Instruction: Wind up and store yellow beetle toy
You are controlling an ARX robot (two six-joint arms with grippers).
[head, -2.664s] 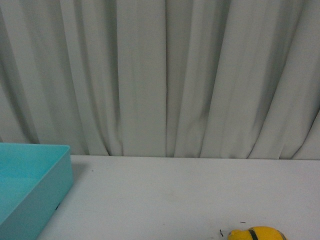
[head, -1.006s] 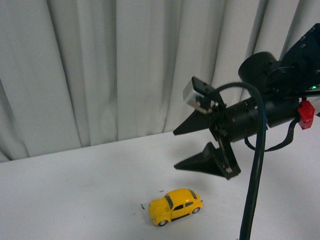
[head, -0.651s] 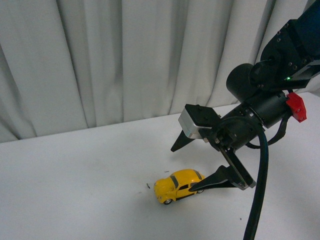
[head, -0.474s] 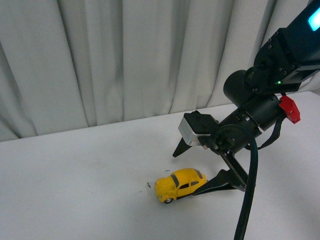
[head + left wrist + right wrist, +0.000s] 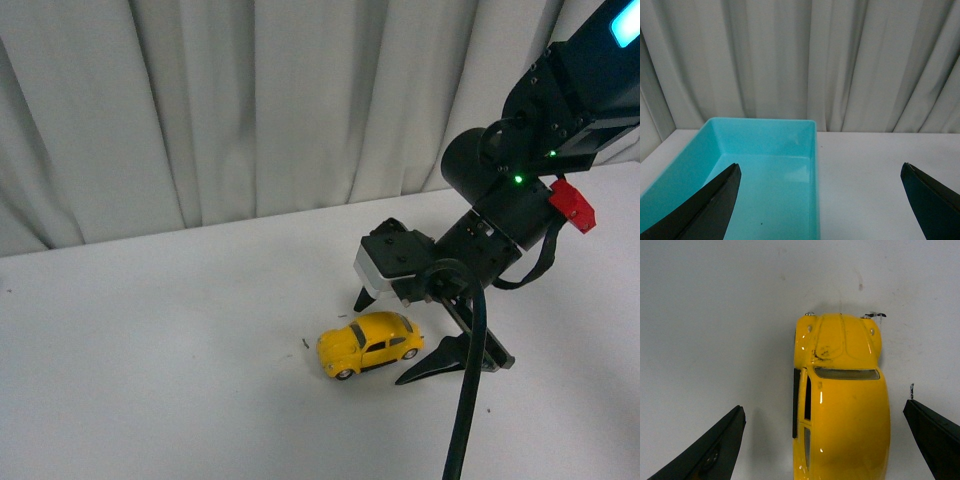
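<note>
The yellow beetle toy [image 5: 370, 342] stands on its wheels on the white table [image 5: 150, 350], nose pointing left in the front view. My right gripper [image 5: 378, 344] is low over the table and open, one black finger behind the car's rear half and one in front of it. In the right wrist view the car [image 5: 842, 405] lies between the two spread fingers, closer to one of them, with a gap on each side. My left gripper [image 5: 820, 166] is open and holds nothing, hovering over the edge of a teal bin [image 5: 812, 150]. That gripper is out of the front view.
A pale pleated curtain [image 5: 250, 100] hangs right behind the table's back edge. A black cable [image 5: 468, 400] droops from the right arm toward the front. The teal bin shows nothing inside and appears only in the left wrist view.
My right gripper has come down from above and behind the beetle toy. Its open fingers now straddle the car's rear half. The car has stayed on the table.
</note>
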